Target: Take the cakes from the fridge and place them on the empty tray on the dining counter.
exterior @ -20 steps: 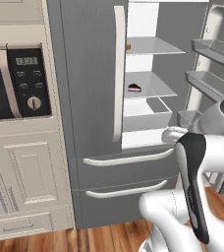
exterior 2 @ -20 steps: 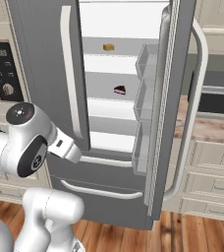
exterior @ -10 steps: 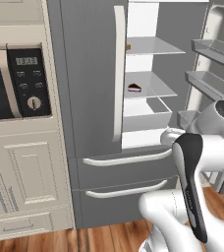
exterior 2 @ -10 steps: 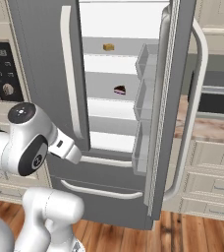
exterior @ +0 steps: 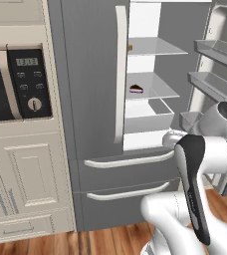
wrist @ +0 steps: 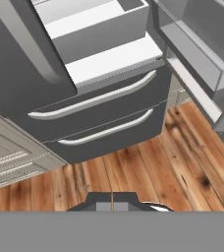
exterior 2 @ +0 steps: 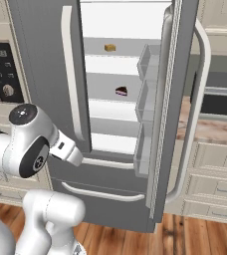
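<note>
- The fridge [exterior: 90, 89] takes up the scene, tall and dark grey, its right door [exterior 2: 177, 99] swung wide open and its left door [exterior: 85, 74] shut, with the long cream handle [exterior: 119, 74] running down its edge.
- Inside it's white, with glass shelves [exterior: 150, 47] stacked one over another and a clear drawer [exterior: 148, 113] below them.
- The open door carries its own bins [exterior 2: 148, 94] on the inner side, seen edge-on from the right base view, and its curved cream handle [exterior 2: 197, 114] bows outward.
- Below the compartment sit two freezer drawers, each with a pale bar handle [exterior: 130, 160]; the hand view looks down across those handles [wrist: 92, 101] to a wooden floor [wrist: 148, 172].
- To the left of the fridge stands a cream cabinet [exterior: 21, 184] with a black oven panel [exterior: 28, 82] and its round knob.
- Past the open door, cream drawers [exterior 2: 215, 179] sit under a brown stone top [exterior 2: 210, 130].
- The arm is folded low in front of the freezer drawers, well below the shelves; its white elbow [exterior 2: 28, 144] bulks large in the right base view.
- The gripper [wrist: 112, 201] points down and forward at the floor by the lower drawers, its fingertips pressed together with nothing between them.
- Now the cakes: the dark chocolate wedge [exterior 2: 121, 91] with its pink layer sits on the middle shelf, also visible from the left [exterior: 136, 89].
- The tan-golden block [exterior 2: 110, 48] rests one shelf higher, towards the back; from the left base view just its edge [exterior: 130, 48] peeks past the shut door.
</note>
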